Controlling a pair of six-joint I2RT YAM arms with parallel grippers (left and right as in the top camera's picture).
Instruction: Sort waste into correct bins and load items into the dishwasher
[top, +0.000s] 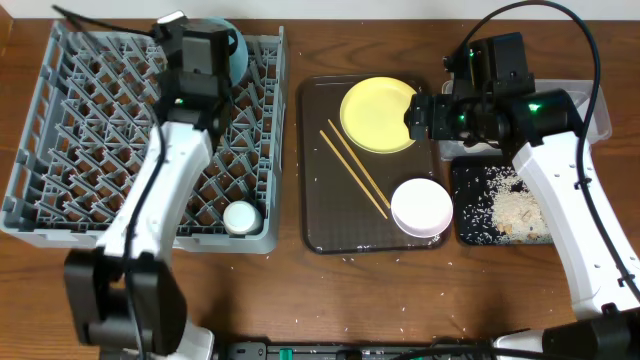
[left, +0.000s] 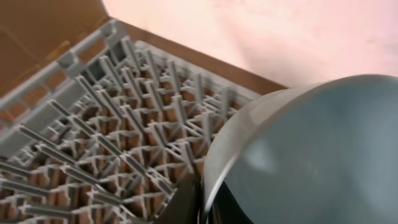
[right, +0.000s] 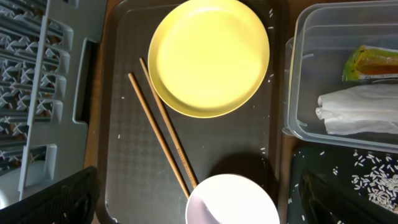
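Note:
My left gripper is shut on the rim of the light blue bowl, holding it over the far edge of the grey dish rack. A small white cup stands in the rack's near right corner. My right gripper is open and empty above the brown tray. On the tray lie the yellow plate, the chopsticks and the white bowl.
The clear tub at the right holds a yellow-green wrapper and a white crumpled wrapper. The black tray in front of it holds rice scraps. Loose grains dot the brown tray and table.

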